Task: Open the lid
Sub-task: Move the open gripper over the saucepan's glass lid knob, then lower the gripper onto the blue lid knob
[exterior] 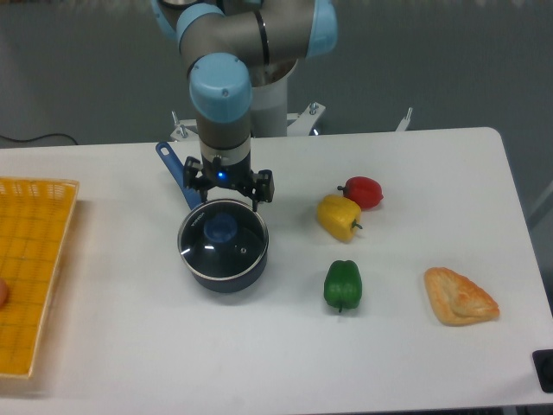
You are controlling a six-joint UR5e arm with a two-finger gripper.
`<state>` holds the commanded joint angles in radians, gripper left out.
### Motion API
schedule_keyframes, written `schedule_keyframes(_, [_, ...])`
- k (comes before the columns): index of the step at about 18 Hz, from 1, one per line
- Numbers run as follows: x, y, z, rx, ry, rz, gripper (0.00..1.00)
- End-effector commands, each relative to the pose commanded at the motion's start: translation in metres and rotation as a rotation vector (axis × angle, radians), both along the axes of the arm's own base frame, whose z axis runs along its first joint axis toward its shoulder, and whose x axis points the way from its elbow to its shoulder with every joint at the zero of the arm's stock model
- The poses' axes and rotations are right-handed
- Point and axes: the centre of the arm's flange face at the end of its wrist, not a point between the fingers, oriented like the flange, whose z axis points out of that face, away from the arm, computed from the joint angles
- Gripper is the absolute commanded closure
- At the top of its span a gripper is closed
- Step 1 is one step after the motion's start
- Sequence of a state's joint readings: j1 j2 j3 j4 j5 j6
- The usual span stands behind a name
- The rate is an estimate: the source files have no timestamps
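Observation:
The lid is a round clear glass disc with a thin metal rim and a blue knob in its centre. It lies flat on the dark blue saucepan, whose long blue handle points to the back left. My gripper hangs straight down just behind and above the knob. Its two dark fingers are spread apart on either side and hold nothing. The fingertips sit near the lid's back rim.
A yellow woven tray lies at the left edge of the white table. A red pepper, a yellow pepper, a green pepper and a pastry lie to the right of the pan.

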<state>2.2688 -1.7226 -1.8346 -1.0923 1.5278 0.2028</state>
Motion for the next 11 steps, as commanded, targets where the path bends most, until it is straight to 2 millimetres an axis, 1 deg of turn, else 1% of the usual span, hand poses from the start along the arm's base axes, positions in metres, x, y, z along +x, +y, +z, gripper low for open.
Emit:
schedule_keyframes(2, [-0.002, 0.000, -0.002, -0.012, 0.010, 0.049, 0.00])
schedule_keyframes(4, [-0.003, 0.001, 0.000, -0.009, 0.012, 0.063, 0.00])
schedule_keyframes(8, [-0.009, 0.011, -0.001, -0.008, 0.013, 0.135, 0.00])
schedule_keyframes(11, [-0.006, 0.023, -0.007, -0.028, 0.024, 0.156, 0.00])
